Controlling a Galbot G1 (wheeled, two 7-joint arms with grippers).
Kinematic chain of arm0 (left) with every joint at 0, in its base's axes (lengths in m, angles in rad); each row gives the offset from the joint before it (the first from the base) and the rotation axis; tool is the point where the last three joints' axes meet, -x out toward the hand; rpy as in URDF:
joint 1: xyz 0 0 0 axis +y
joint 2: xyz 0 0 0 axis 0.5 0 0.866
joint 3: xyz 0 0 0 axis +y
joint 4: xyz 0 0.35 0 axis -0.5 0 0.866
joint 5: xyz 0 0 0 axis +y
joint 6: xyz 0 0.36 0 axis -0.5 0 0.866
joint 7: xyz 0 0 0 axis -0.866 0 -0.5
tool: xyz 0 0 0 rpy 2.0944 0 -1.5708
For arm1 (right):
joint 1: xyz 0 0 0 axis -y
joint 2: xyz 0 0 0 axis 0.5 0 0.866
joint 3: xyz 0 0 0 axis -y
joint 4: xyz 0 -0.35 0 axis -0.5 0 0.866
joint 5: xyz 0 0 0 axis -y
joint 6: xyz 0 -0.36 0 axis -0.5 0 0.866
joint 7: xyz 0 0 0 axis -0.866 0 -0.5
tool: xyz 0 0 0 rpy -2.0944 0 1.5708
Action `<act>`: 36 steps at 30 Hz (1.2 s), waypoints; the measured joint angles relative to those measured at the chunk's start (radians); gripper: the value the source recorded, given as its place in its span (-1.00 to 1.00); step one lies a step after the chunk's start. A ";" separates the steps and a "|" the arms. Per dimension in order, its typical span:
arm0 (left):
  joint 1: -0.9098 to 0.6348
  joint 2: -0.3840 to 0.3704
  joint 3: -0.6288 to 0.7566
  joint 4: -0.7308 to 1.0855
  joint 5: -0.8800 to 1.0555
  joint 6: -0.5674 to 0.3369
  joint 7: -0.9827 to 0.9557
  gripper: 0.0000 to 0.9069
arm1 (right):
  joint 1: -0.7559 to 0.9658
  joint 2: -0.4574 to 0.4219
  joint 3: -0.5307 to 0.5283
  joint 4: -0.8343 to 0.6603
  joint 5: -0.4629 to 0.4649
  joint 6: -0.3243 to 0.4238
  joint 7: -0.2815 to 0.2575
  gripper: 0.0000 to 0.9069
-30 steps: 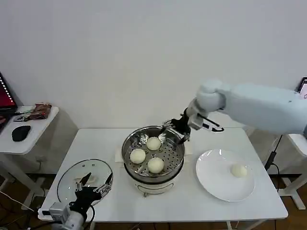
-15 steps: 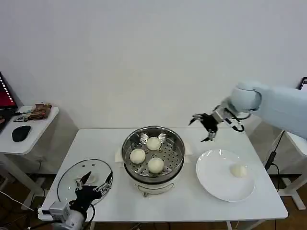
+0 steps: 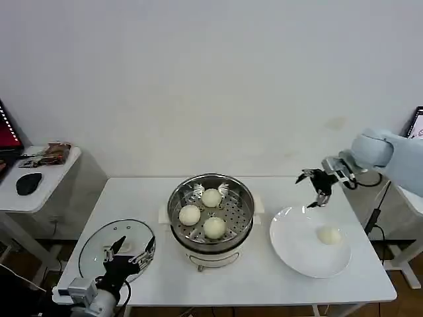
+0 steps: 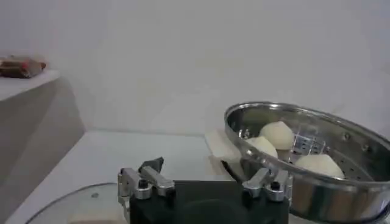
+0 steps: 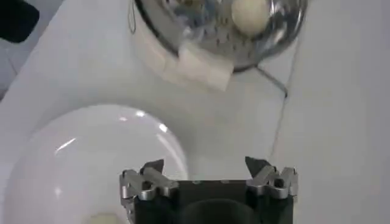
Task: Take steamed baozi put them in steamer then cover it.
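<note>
The steel steamer (image 3: 213, 177) stands mid-table with three baozi (image 3: 211, 197) on its perforated tray. One more baozi (image 3: 328, 235) lies on the white plate (image 3: 297, 251) to the right. My right gripper (image 3: 316, 188) hangs open and empty above the plate's far rim. In the right wrist view that gripper (image 5: 204, 164) is over the table beside the plate (image 5: 91, 164), with the steamer (image 5: 207, 27) farther off. The glass cover (image 3: 99, 246) lies flat at the front left. My left gripper (image 3: 129, 254) waits open high above it. In the left wrist view the left gripper (image 4: 195, 170) faces the wall, with the steamer (image 4: 347, 198) to the right.
A side table (image 3: 39, 191) at the far left holds a black mouse (image 3: 28, 183) and a small packet (image 3: 54, 152). The wall runs close behind the table. Bare tabletop lies between the steamer and the plate and along the front edge.
My right gripper has drawn back from the steamer's far rim and swung right to the plate's far side, open and empty. The left arm has stayed still.
</note>
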 measured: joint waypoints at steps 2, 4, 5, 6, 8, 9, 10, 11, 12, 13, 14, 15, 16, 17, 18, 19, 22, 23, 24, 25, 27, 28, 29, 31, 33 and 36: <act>0.001 0.000 0.000 -0.001 0.000 -0.001 0.000 1.00 | -0.017 -0.008 0.010 -0.013 -0.001 -0.006 -0.007 1.00; 0.000 -0.002 0.001 0.000 0.002 -0.001 0.000 1.00 | -0.033 -0.015 0.019 -0.025 -0.006 -0.013 -0.015 1.00; 0.000 -0.004 0.002 0.001 0.003 -0.002 0.000 1.00 | -0.041 -0.017 0.024 -0.030 -0.009 -0.015 -0.019 1.00; 0.000 -0.005 0.003 0.002 0.004 -0.002 0.000 1.00 | -0.050 -0.018 0.029 -0.037 -0.013 -0.015 -0.025 1.00; 0.001 -0.007 0.004 0.003 0.004 -0.002 0.000 1.00 | -0.064 -0.019 0.038 -0.049 -0.024 -0.015 -0.036 1.00; 0.001 -0.007 0.004 0.003 0.004 -0.002 0.000 1.00 | -0.074 -0.019 0.045 -0.056 -0.032 -0.014 -0.042 1.00; 0.001 -0.007 0.004 0.003 0.004 -0.003 0.000 1.00 | -0.081 -0.019 0.049 -0.062 -0.039 -0.012 -0.047 1.00; 0.000 -0.007 0.004 0.004 0.004 -0.003 0.000 1.00 | -0.090 -0.019 0.054 -0.070 -0.047 -0.009 -0.053 1.00; 0.000 -0.007 0.004 0.004 0.004 -0.003 0.000 1.00 | -0.099 -0.020 0.060 -0.078 -0.054 -0.006 -0.057 1.00; 0.000 -0.007 0.003 0.004 0.004 -0.003 0.000 1.00 | -0.108 -0.021 0.065 -0.085 -0.060 -0.003 -0.061 1.00; 0.000 -0.007 0.003 0.004 0.004 -0.003 0.000 1.00 | -0.119 -0.022 0.072 -0.094 -0.068 0.001 -0.067 1.00; 0.000 -0.007 0.003 0.004 0.004 -0.003 0.000 1.00 | -0.129 -0.024 0.079 -0.102 -0.075 0.005 -0.073 1.00; 0.000 -0.007 0.003 0.005 0.004 -0.003 0.000 1.00 | -0.140 -0.025 0.087 -0.110 -0.082 0.008 -0.077 1.00; 0.000 -0.007 0.003 0.006 0.004 -0.003 -0.001 1.00 | -0.153 -0.025 0.095 -0.118 -0.091 0.013 -0.082 1.00; 0.000 -0.007 0.003 0.006 0.004 -0.003 -0.001 1.00 | -0.165 -0.024 0.105 -0.126 -0.099 0.017 -0.086 1.00; 0.000 -0.008 0.003 0.006 0.004 -0.003 -0.001 1.00 | -0.177 -0.024 0.114 -0.136 -0.107 0.021 -0.088 1.00; 0.000 -0.009 0.003 0.006 0.004 -0.003 -0.001 1.00 | -0.215 -0.020 0.144 -0.161 -0.132 0.035 -0.098 1.00; 0.001 -0.009 0.003 0.006 0.004 -0.003 -0.001 1.00 | -0.229 -0.018 0.156 -0.172 -0.142 0.041 -0.100 1.00; 0.002 -0.009 0.001 0.006 0.004 -0.003 -0.002 1.00 | -0.242 -0.015 0.166 -0.182 -0.151 0.047 -0.103 1.00; 0.003 -0.009 0.000 0.006 0.004 -0.003 -0.002 1.00 | -0.253 -0.013 0.176 -0.190 -0.159 0.052 -0.105 1.00; 0.006 -0.009 -0.003 0.006 0.004 -0.003 -0.002 1.00 | -0.275 -0.009 0.196 -0.209 -0.176 0.062 -0.110 1.00; 0.007 -0.009 -0.004 0.006 0.004 -0.003 -0.002 1.00 | -0.286 -0.006 0.207 -0.218 -0.185 0.069 -0.111 1.00; 0.008 -0.009 -0.005 0.006 0.004 -0.003 -0.002 1.00 | -0.297 -0.004 0.216 -0.226 -0.193 0.073 -0.113 1.00; 0.009 -0.009 -0.006 0.005 0.004 -0.003 -0.002 1.00 | -0.319 0.001 0.235 -0.243 -0.209 0.083 -0.116 1.00; 0.010 -0.009 -0.007 0.004 0.004 -0.003 -0.002 1.00 | -0.337 0.006 0.252 -0.256 -0.225 0.092 -0.118 1.00; 0.013 -0.008 -0.011 0.003 0.004 -0.003 -0.002 1.00 | -0.365 0.012 0.276 -0.275 -0.250 0.103 -0.124 1.00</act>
